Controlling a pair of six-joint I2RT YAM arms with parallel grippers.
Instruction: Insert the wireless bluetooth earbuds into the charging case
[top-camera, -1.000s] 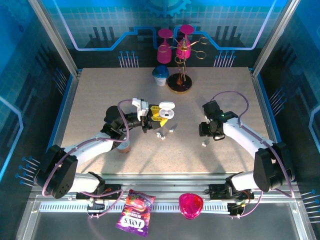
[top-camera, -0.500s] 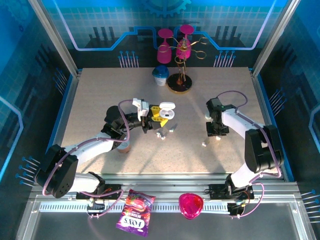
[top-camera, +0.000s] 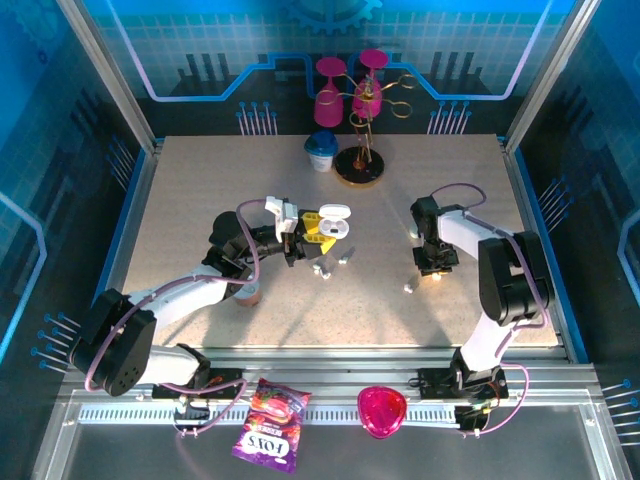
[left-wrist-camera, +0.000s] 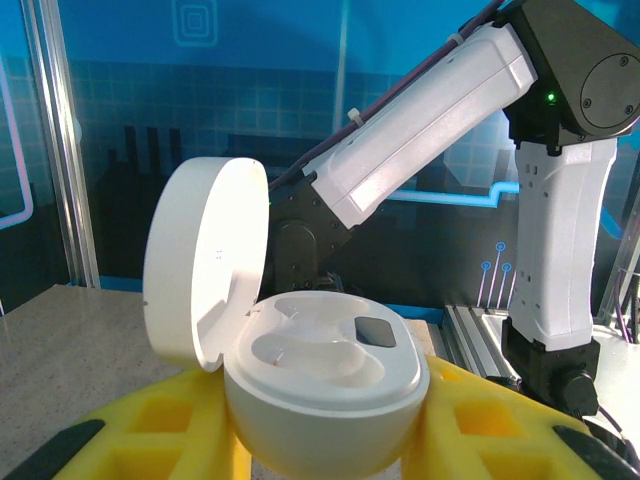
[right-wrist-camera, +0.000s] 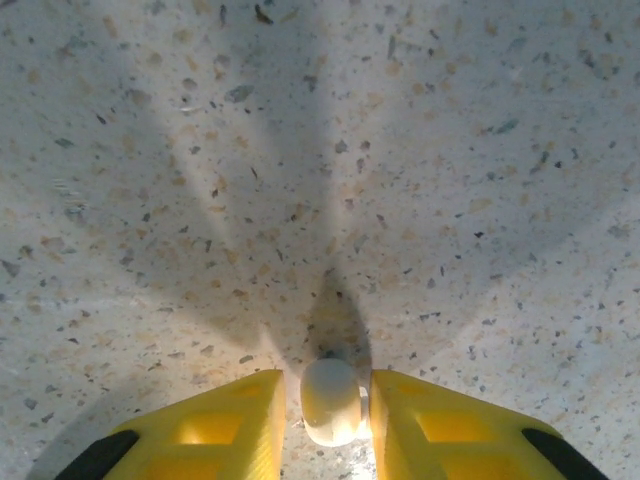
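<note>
One earbud (right-wrist-camera: 331, 402) sits low on the table (right-wrist-camera: 300, 150) between the yellow fingers of the right gripper (right-wrist-camera: 328, 392), whose jaws are narrow and still closing on it. It must go toward the robot's left, where the left gripper (top-camera: 320, 233), well apart, clamps the case (left-wrist-camera: 325, 385) with its lid (left-wrist-camera: 200, 260) tipped back and both sockets facing up, seemingly empty. The bud's stem is hidden, so which way its long axis runs cannot be told — and the white specks (top-camera: 322, 270) between the arms are too small to name.

charging case (left-wrist-camera: 320, 390): white | earbud (right-wrist-camera: 331, 400): white | right pincer (right-wrist-camera: 328, 388): yellow | table (right-wrist-camera: 300, 150): beige, dark-speckled
</note>
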